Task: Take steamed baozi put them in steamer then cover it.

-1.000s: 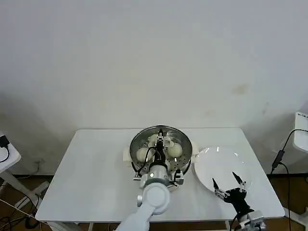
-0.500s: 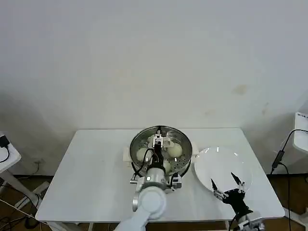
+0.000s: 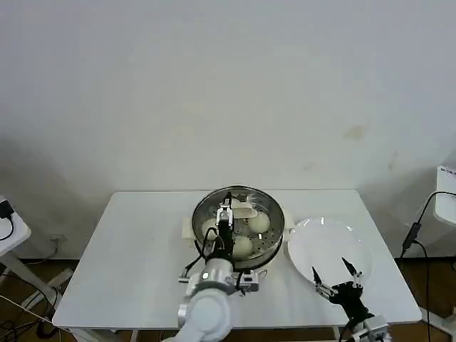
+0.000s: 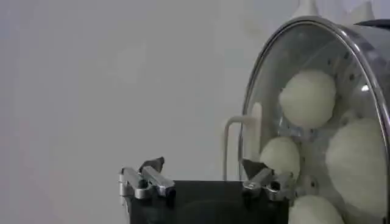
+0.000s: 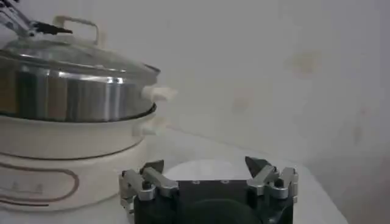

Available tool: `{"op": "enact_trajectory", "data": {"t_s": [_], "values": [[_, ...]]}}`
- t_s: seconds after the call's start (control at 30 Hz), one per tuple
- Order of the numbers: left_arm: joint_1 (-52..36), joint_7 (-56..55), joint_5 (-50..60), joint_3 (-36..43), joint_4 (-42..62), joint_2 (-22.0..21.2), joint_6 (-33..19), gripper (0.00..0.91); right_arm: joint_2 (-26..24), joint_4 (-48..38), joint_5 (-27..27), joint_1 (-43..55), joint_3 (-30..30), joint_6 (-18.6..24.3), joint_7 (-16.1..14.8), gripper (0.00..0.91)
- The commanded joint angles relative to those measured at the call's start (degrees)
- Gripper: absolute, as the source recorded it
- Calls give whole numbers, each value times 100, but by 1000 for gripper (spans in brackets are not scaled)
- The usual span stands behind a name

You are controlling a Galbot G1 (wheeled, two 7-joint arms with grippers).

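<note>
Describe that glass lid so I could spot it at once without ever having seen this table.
Start at the white table and find the shiny steel steamer near its middle, left of the bare white plate. The cover sits on top of that pot: round, clear glass with a metal rim, baozi showing through it. Its cream handle, beside the open left tool, sets it apart.

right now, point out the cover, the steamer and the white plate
cover (image 5: 79, 55), right wrist view, glass dome.
steamer (image 5: 67, 97), right wrist view, steel side wall.
white plate (image 3: 328, 246), head view, bare middle.
</note>
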Motion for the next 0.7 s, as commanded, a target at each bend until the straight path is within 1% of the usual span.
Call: {"op": "enact_trajectory", "data": {"t_s": [0.03, 0.17, 0.23, 0.27, 0.3, 0.33, 0.37, 0.4, 0.43, 0.47, 0.5, 0.57, 0.6, 0.67, 0.7], "values": [[708, -180, -1154, -411, -1574, 672, -158, 907, -6, 31, -7, -35, 24, 11, 4, 907], [1202, -407, -2051, -990, -2065, 842, -386, 907, -14, 86, 11, -56, 17, 6, 6, 907], [1666, -755, -2848, -1422, -2200, 898, -648, 907, -32, 101, 49, -68, 15, 26, 15, 907], [1870, -1006, -3506, -1715, -2197, 946, -801, 907, -32, 108, 72, -64, 11, 38, 23, 907], [2152, -1299, -4568, -2189, -2149, 1028, -1083, 907, -40, 136, 188, -59, -44, 27, 36, 907], [2284, -1558, -4923, -2468, -2085, 1058, -1305, 907, -52, 141, 244, -61, -63, 26, 40, 907], [2413, -1794, -5534, -2841, -1969, 1065, -1595, 907, -66, 149, 357, -67, -78, 41, 51, 907], [2558, -2047, -6554, -3330, -1784, 1039, -1997, 907, -94, 148, 432, -83, -93, 66, 60, 907], [2674, -2135, -7093, -3788, -1624, 971, -2382, 907, -135, 151, 515, -107, -116, 91, 79, 907], [2759, -2161, -7799, -4066, -1450, 891, -2727, 907, -186, 155, 589, -142, -131, 131, 91, 907], [2855, -2251, -8296, -4400, -1256, 804, -2936, 907, -257, 163, 673, -182, -155, 155, 121, 907], [3022, -2542, -9230, -4820, -1013, 659, -3070, 907, -358, 182, 758, -289, -166, 208, 162, 907], [3119, -2717, -9501, -4953, -922, 627, -3136, 907, -502, 204, 812, -375, -166, 248, 184, 907], [3333, -2958, -9657, -5148, -809, 564, -3289, 907, -673, 273, 970, -515, -153, 252, 236, 907], [3501, -3026, -9702, -5214, -819, 535, -3255, 907, -768, 304, 1061, -584, -155, 242, 265, 907]]}}
